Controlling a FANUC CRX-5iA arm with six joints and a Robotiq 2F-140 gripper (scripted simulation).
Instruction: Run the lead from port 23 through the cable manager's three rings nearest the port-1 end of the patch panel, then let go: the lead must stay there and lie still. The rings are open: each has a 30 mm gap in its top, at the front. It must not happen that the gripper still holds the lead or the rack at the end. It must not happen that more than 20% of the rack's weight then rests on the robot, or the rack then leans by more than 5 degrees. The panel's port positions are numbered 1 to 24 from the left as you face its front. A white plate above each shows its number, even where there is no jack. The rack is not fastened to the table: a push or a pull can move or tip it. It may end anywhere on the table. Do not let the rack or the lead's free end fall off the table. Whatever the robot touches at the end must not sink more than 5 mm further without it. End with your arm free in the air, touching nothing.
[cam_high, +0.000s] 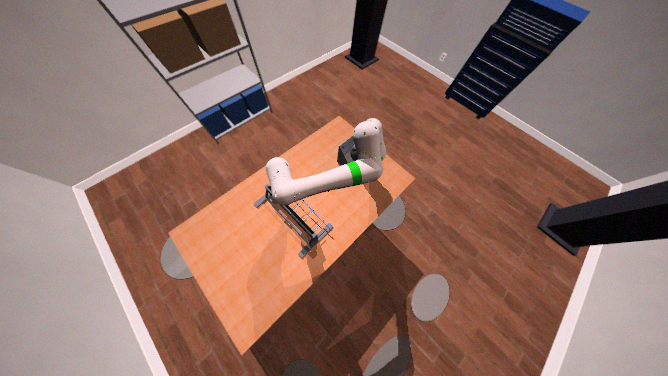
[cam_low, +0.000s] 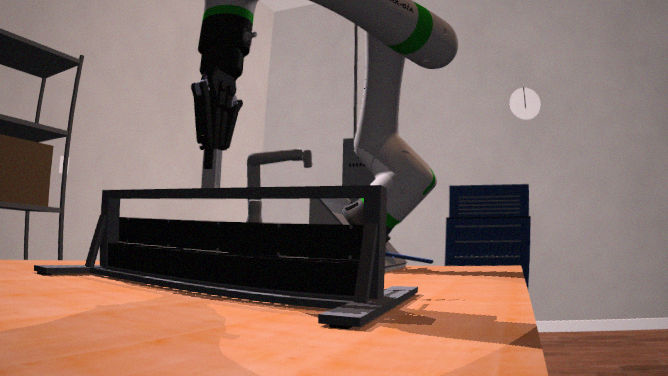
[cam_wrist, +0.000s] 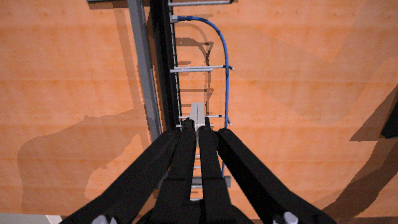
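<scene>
The blue lead (cam_wrist: 226, 80) (cam_low: 410, 257) leaves its plug (cam_wrist: 174, 19) at the panel's far end in the wrist view, curves outward and runs along the outer ends of the wire rings (cam_wrist: 200, 69). It passes behind my fingers and shows again below them. In the exterior view a piece of it sticks out past the rack's right end. Whether it lies inside each ring I cannot tell. My gripper (cam_wrist: 198, 111) (cam_low: 209, 159) is shut and empty, above the rack (cam_low: 245, 192) (cam_high: 295, 220). The lead passes to the right of the fingertips in the wrist view. The arm hides the gripper in the top view.
The rack stands upright on its feet on the wooden table (cam_high: 225, 260) (cam_low: 150, 325). One foot (cam_low: 370, 305) is near the table's edge. The arm's base (cam_high: 346, 150) is at the table's far end. Shelves and a blue cabinet stand off the table.
</scene>
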